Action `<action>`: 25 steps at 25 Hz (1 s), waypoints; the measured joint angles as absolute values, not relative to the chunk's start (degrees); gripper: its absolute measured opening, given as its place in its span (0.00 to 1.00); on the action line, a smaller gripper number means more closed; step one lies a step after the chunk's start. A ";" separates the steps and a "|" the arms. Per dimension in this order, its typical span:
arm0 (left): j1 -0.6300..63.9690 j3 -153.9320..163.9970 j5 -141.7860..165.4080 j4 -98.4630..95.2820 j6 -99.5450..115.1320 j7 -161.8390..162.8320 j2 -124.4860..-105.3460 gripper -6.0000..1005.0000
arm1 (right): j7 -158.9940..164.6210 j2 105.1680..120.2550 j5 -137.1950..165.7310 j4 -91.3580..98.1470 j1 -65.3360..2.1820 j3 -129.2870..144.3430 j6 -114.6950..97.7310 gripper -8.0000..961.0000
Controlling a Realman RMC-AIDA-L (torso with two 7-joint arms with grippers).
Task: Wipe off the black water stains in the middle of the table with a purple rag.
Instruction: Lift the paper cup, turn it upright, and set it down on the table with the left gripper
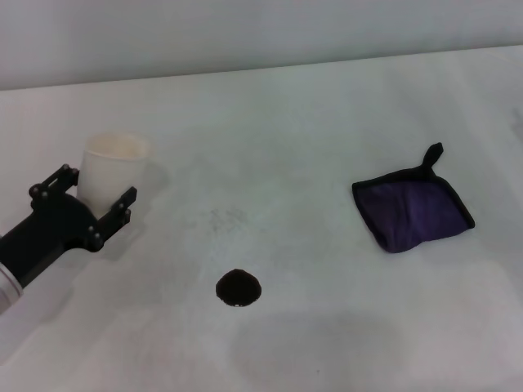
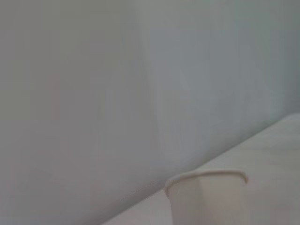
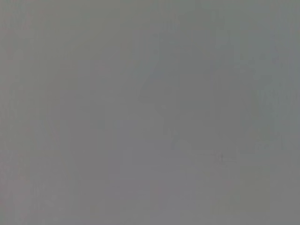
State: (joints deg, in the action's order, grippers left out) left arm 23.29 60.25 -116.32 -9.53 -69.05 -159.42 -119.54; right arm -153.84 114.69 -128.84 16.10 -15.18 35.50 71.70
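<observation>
The black water stain point(image 1: 238, 287) is a small glossy round blob on the white table point(image 1: 310, 106), front of centre. The purple rag point(image 1: 413, 211), dark with black edging and a corner loop, lies flat to the right, apart from the stain. My left gripper point(image 1: 95, 188) is at the left, its black fingers point(image 1: 122, 206) closed on the sides of an upright white paper cup point(image 1: 113, 167). The cup's rim also shows in the left wrist view point(image 2: 206, 177). My right gripper is out of view, and its wrist view shows only plain grey.
Faint grey speckles point(image 1: 227, 217) mark the table between the cup and the stain. A pale wall point(image 1: 245, 33) stands behind the table's far edge.
</observation>
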 joint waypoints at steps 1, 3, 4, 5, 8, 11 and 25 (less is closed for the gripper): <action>23.29 60.27 -116.71 -9.05 -68.60 -159.84 -119.56 0.66 | -154.18 114.69 -128.84 16.31 -15.19 35.50 71.35 0.89; 23.29 60.42 -117.01 -8.50 -67.20 -160.29 -119.56 0.66 | -154.64 114.70 -128.84 16.75 -15.31 35.56 70.19 0.89; 23.29 60.45 -117.02 -8.40 -66.78 -160.34 -119.57 0.66 | -154.67 114.70 -128.84 17.02 -15.35 35.67 69.67 0.89; 23.29 60.46 -117.03 -8.25 -66.42 -160.38 -119.56 0.66 | -154.68 114.70 -128.84 17.18 -15.36 35.88 69.36 0.89; 23.29 60.34 -117.06 -8.13 -65.37 -160.41 -119.55 0.66 | -154.57 114.70 -128.84 17.53 -15.30 36.40 69.30 0.89; 23.33 60.37 -117.08 -8.10 -63.63 -160.28 -119.54 0.66 | -152.85 114.70 -128.84 17.59 -15.34 36.45 69.34 0.89; 19.75 63.94 -116.55 -8.17 -63.19 -161.79 -119.51 0.66 | -147.16 114.69 -128.85 19.65 -15.72 36.48 70.84 0.89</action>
State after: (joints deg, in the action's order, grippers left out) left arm 19.75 63.94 -116.55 -8.17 -63.19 -161.79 -119.51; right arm -147.16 114.69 -128.85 19.65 -15.72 36.48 70.84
